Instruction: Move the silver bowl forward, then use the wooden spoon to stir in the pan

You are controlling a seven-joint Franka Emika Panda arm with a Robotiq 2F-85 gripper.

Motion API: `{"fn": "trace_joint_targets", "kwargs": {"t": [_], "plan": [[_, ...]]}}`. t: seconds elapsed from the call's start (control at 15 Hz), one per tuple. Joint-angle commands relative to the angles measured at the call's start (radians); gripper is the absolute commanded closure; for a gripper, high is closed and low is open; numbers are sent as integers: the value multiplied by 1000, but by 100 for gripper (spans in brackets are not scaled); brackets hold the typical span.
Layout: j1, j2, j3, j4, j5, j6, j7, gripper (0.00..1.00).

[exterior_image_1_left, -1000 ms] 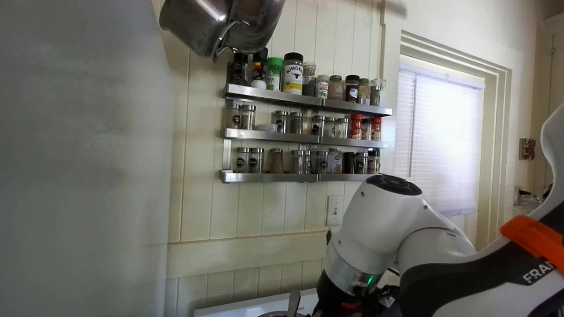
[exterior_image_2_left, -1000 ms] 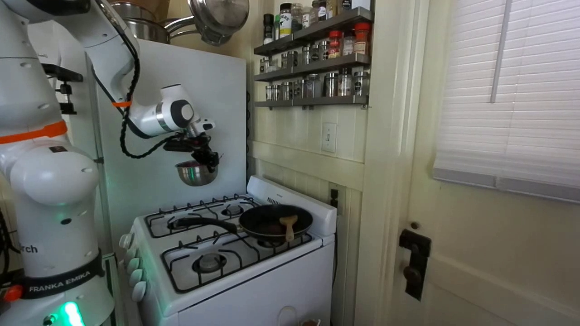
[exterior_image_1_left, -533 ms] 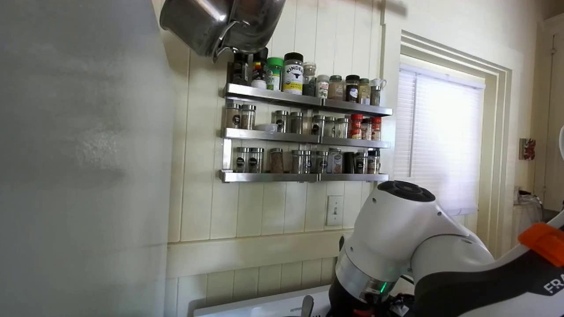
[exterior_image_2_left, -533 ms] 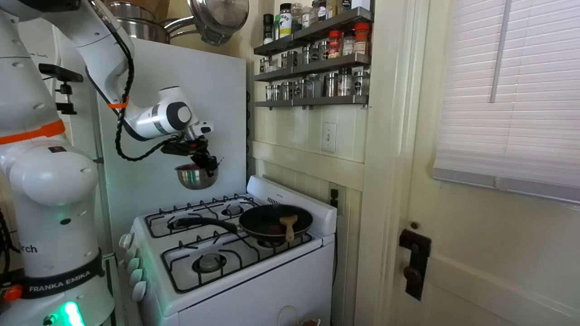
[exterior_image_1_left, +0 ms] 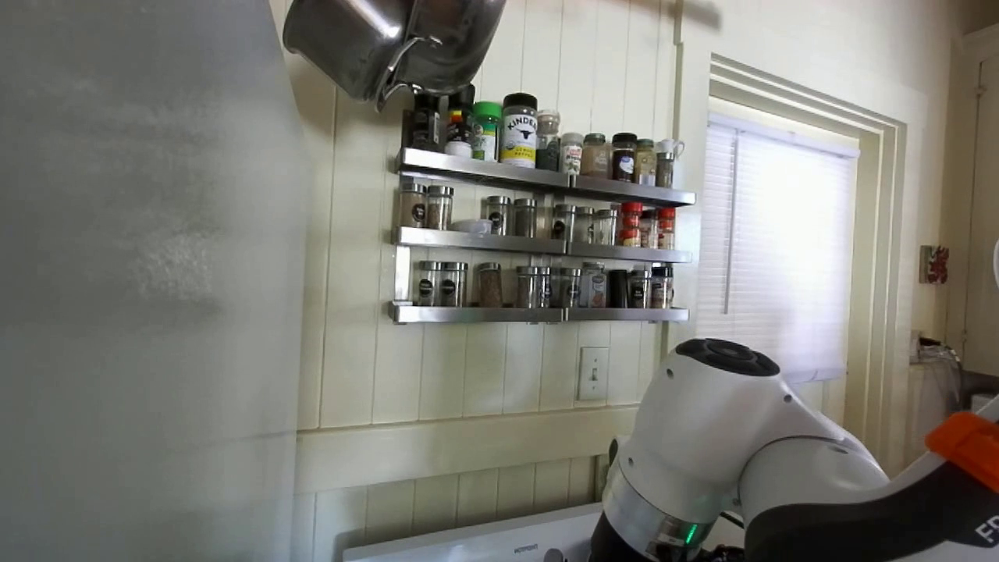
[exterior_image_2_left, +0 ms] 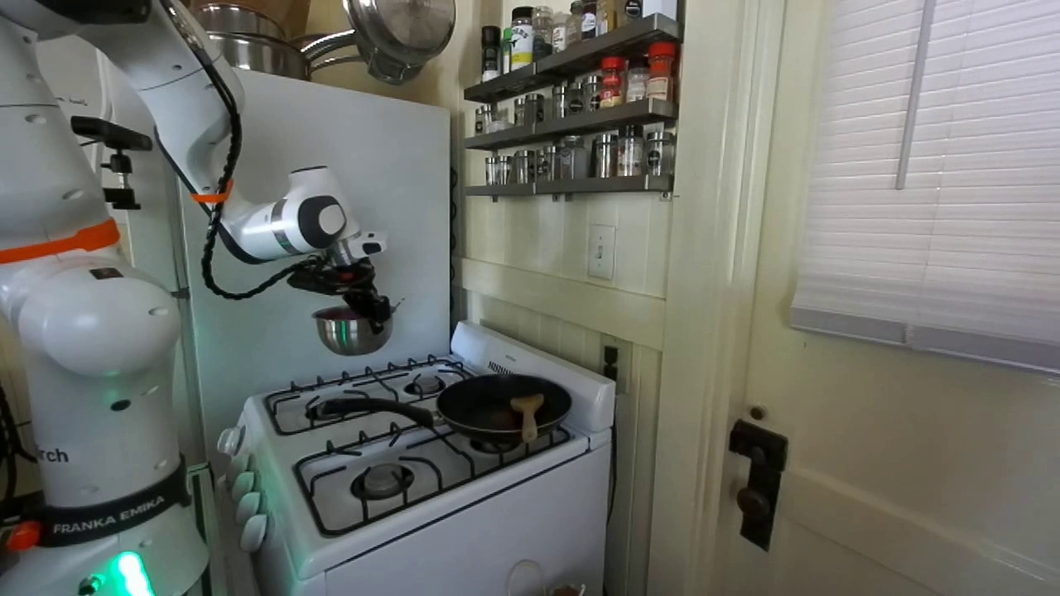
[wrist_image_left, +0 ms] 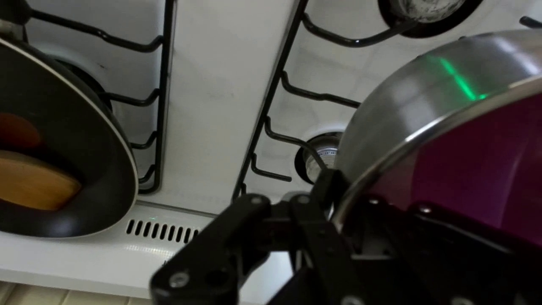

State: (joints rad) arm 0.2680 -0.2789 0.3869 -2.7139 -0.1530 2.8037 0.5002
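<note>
Stove (wrist_image_left: pixel 207 106) in every view, wrist's closest

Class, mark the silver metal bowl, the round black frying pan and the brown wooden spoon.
Silver metal bowl (exterior_image_2_left: pixel 344 337), in an exterior view: outer wall.
Round black frying pan (exterior_image_2_left: pixel 478 401), in an exterior view: inside.
Brown wooden spoon (wrist_image_left: pixel 34 183), wrist view: broad end.

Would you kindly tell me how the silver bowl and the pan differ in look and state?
The silver bowl hangs in the gripper, while the pan rests on the stove. The silver bowl is shiny metal; the pan is dark, with a long handle. Inside, the silver bowl looks magenta in the wrist view, the pan mostly black. Both are round and open-topped.
</note>
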Motion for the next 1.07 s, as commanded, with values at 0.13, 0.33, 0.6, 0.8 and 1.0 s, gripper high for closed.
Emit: {"fn": "trace_joint_targets", "kwargs": {"t": [0.13,0.33,0.6,0.8,1.0], "plan": [[105,-31,-31,-28,220,-7,-104,98],[156,-49,-47,-32,305,-37,-186,98],[141,-56,-29,-32,289,-58,-201,98],[171,-63,-53,-32,310,-105,-282,98],[248,-51,-110,-32,403,-143,-455,98]]}}
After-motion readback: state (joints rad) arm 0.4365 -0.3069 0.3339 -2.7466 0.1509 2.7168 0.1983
